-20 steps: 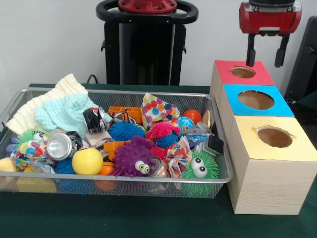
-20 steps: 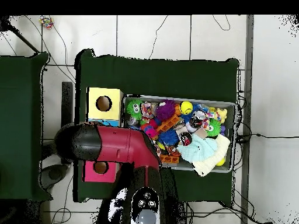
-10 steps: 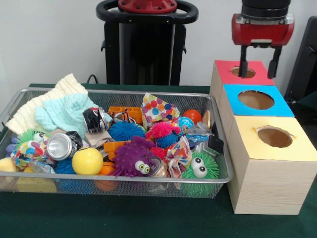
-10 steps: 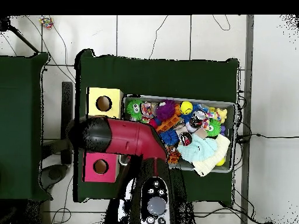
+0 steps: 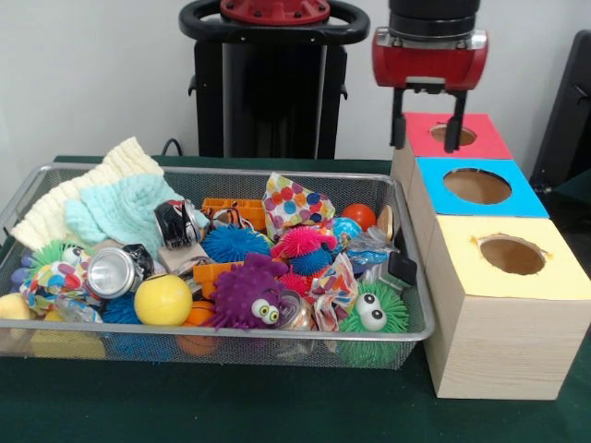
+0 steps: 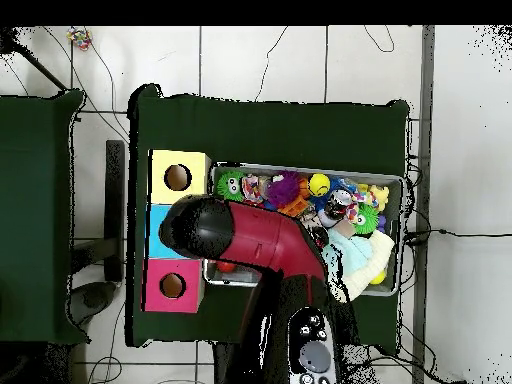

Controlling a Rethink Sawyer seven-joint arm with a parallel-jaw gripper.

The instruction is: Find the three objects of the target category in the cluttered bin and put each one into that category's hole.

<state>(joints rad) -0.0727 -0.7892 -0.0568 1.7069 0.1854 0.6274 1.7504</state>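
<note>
Tool: the red and black tool hangs in the air with its two black fingers spread apart, and it holds nothing; it touches nothing.
Tool position: above the gap between the far right corner of the bin and the red-topped box, seen from the front.
Hidden: in the overhead view the red arm covers the tool and part of the bin, so the tool is not visible there.
Hard to see: many small things at the bottom of the bin are covered by others.
Bin: a silver wire mesh bin on the dark green counter, full of clutter.
Bin contents: a purple spiky ball with eyes, a green spiky ball with eyes, a yellow smooth ball, a crushed silver can, a pale mint knitted cloth, a dotted colourful cloth.
Boxes: three wooden boxes in a row just beside the bin, each with a round hole; the blue-topped box in the middle, the yellow-topped box nearest the camera.
</note>
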